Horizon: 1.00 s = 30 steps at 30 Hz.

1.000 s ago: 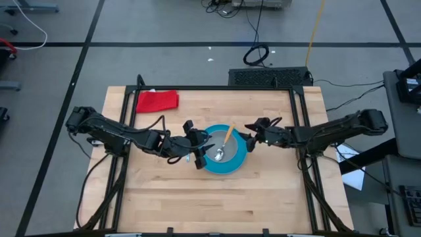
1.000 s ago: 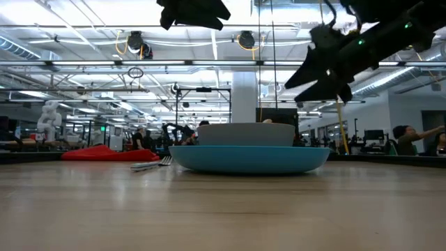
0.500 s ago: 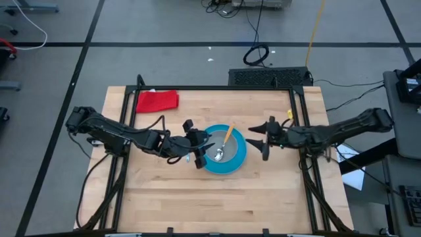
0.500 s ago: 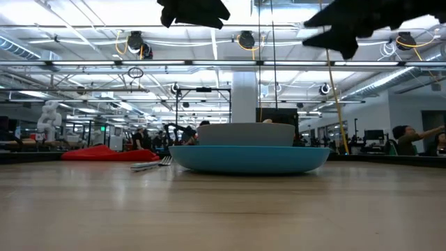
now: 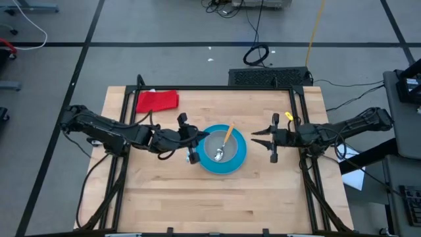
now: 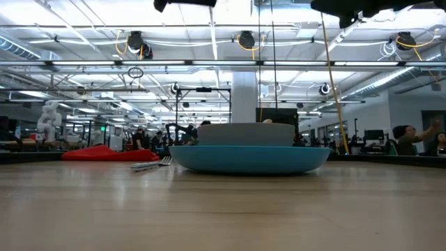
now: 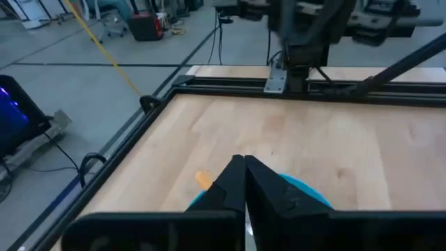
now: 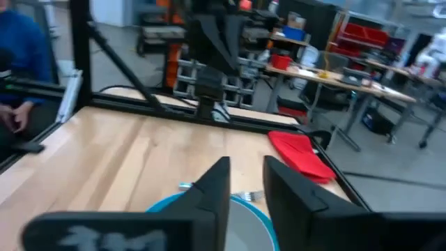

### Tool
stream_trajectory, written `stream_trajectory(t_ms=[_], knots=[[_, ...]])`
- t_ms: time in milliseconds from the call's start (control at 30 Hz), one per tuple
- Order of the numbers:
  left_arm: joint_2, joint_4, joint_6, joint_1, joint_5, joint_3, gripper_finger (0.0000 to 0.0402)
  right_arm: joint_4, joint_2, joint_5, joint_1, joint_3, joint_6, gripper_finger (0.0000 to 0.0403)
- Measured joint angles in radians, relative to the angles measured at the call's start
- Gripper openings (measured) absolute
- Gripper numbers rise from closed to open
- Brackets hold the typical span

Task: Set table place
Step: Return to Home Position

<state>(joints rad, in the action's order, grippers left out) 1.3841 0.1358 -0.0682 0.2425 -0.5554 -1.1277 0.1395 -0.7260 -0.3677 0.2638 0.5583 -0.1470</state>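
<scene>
Both arms are up clear of the plate (image 5: 241, 158). The right gripper (image 8: 245, 164), slightly open and empty, is right of centre; the left gripper (image 7: 240, 164), pinched closed and empty, is just left. The bowl (image 5: 211, 149) holds the spoon (image 5: 227, 136), with the fork (image 6: 150, 165) beside it. Only homing the 2 arms seems left.

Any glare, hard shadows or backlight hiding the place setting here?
High view: even light, no glare; blue plate, bowl and spoon read clearly, only soft shadows on the table. Low view: bright ceiling lights turn the arms at the top edge into silhouettes. Left wrist view: the shut left gripper covers most of the plate; right wrist view: the open right gripper does likewise.
</scene>
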Motion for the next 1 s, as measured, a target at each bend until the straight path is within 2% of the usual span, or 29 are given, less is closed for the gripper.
stream_trajectory(t_ms=[167,300,600,767,1000], knots=[[-0.015,-0.061,0.003,0.000,-0.004,0.070,0.0017,-0.008,0.010,0.033,0.000,0.000,-0.027,0.0034],[-0.034,-0.162,0.011,0.000,0.025,0.154,0.0007,-0.015,0.015,0.033,0.000,-0.002,-0.043,0.0004],[-0.143,-0.426,0.111,-0.021,0.199,0.368,0.0015,0.019,0.031,0.033,0.000,-0.061,-0.048,0.0001],[-0.229,-0.553,0.109,-0.046,0.223,0.522,0.0003,0.038,0.038,0.033,0.000,-0.110,-0.042,0.0001],[-0.329,-0.694,0.083,-0.068,0.251,0.725,0.0012,0.247,0.048,0.033,-0.002,-0.273,-0.069,0.0000]])
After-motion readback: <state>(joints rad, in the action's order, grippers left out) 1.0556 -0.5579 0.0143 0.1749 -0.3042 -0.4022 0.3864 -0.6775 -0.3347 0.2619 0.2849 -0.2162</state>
